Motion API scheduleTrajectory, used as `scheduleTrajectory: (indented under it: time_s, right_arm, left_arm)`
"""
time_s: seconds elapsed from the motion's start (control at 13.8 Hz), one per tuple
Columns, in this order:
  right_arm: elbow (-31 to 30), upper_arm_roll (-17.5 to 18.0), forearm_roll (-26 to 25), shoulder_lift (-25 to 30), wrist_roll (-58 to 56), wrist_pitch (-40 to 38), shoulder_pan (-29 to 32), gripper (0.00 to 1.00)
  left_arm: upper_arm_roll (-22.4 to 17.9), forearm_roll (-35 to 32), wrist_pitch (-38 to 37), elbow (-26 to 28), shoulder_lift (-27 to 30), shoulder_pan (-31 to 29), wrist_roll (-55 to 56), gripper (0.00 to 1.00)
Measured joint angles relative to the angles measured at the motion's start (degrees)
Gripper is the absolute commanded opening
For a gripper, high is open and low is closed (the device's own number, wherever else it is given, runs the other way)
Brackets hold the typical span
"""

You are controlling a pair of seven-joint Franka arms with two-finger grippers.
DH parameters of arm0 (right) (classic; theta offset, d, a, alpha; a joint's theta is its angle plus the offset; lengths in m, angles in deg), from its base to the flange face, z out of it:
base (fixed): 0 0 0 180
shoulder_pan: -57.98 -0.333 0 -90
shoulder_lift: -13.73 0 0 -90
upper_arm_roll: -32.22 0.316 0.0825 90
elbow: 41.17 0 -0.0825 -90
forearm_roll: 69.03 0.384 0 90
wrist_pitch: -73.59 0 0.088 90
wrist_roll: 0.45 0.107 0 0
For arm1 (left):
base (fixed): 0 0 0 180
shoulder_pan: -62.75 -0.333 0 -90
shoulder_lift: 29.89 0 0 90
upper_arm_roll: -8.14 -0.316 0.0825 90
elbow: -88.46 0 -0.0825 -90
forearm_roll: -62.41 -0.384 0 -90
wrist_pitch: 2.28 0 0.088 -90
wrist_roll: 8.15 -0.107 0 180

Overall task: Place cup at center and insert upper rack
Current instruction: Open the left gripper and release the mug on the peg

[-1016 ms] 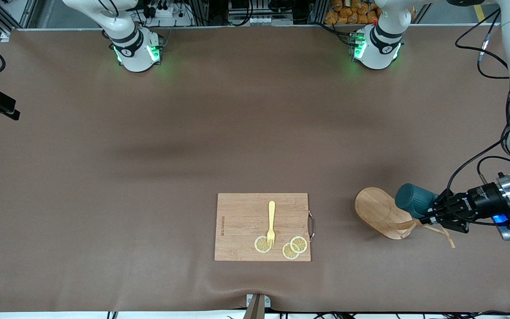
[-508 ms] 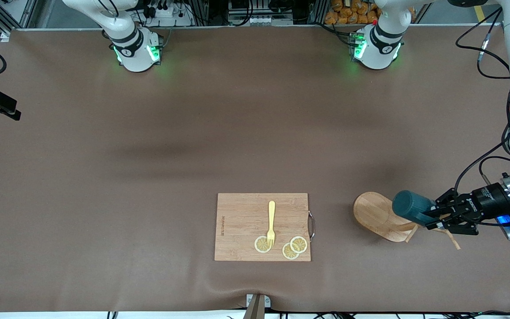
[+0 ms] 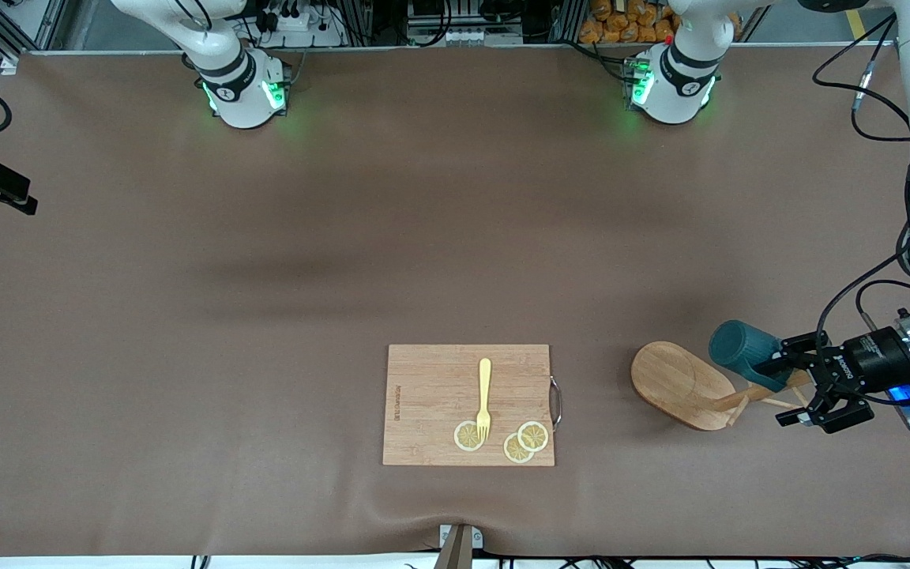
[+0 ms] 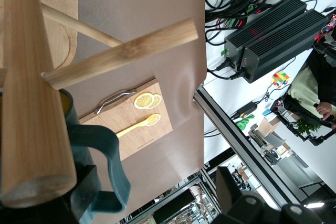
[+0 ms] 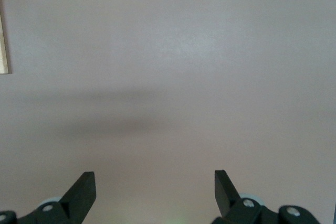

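Cup (image 3: 742,346) hangs at the left arm's end, on an upper peg of the wooden rack (image 3: 680,383), which stands upright there with its oval base showing. So the cup is not at the center, which is bare.

Left gripper (image 3: 780,389) stands high at the cup and the rack pegs with its fingers wide apart, clamped on nothing I can see. In the left wrist view the cup's handle (image 4: 107,161) is just beside one finger.

I judge the step in hand is the handling of the cup. This scene fits a release. Moving the cup calls for a hold on the handle that does not drag the pegs along.

Right gripper (image 5: 155,182) waits over bare bench, fingers open and empty.

The cup's mouth is hidden.
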Motion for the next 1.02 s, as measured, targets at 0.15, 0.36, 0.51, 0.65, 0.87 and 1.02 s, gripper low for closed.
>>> scheduleTrajectory:
  time_s: [0.15, 0.36, 0.51, 0.65, 0.87, 1.02]
  right_arm:
    - [0.0, 0.0, 0.0, 0.0, 0.0, 0.0, 0.0, 1.0]
    - [0.0, 0.0, 0.0, 0.0, 0.0, 0.0, 0.0, 1.0]
    - [0.0, 0.0, 0.0, 0.0, 0.0, 0.0, 0.0, 1.0]
    - [0.0, 0.0, 0.0, 0.0, 0.0, 0.0, 0.0, 1.0]
    - [0.0, 0.0, 0.0, 0.0, 0.0, 0.0, 0.0, 1.0]
    - [0.0, 0.0, 0.0, 0.0, 0.0, 0.0, 0.0, 1.0]
  left_arm:
    - [0.0, 0.0, 0.1, 0.0, 0.0, 0.0, 0.0, 1.0]
    - [0.1, 0.0, 1.4, -0.2, 0.0, 0.4, 0.0, 1.0]
    - [0.2, 0.0, 2.3, -0.4, 0.0, 0.9, 0.0, 1.0]
    - [0.2, 0.0, 2.6, -0.6, 0.0, 1.3, 0.0, 1.0]
    - [0.2, -0.1, 2.7, -0.6, 0.0, 1.5, -0.1, 1.0]
    - [0.2, -0.8, 2.7, -0.8, 0.0, 1.6, -0.3, 1.0]
